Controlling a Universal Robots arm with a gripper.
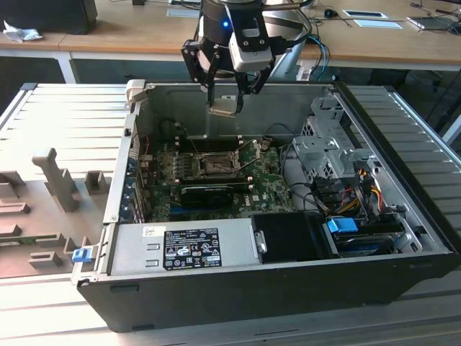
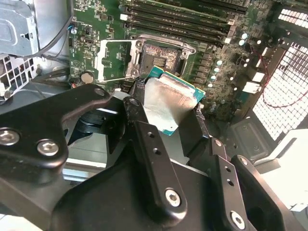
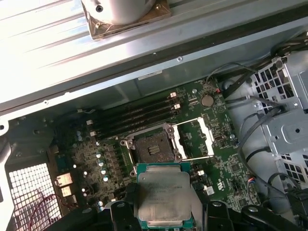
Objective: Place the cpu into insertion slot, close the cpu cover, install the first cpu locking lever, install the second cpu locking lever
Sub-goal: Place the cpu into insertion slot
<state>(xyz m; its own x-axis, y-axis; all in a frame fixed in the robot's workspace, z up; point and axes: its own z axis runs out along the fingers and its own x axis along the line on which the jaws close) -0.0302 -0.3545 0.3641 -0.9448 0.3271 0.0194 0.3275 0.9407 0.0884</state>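
cpu (image 3: 163, 195) in claw (image 2: 168, 103), cpu cover (image 2: 114, 43) open

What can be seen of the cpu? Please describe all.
The cpu is a thin flat square chip: a pale silvery metal face with a green board edge around it. The hand grips it by two opposite edges. It hangs in the air over the open computer case, apart from the bare insertion slot, touching nothing else.
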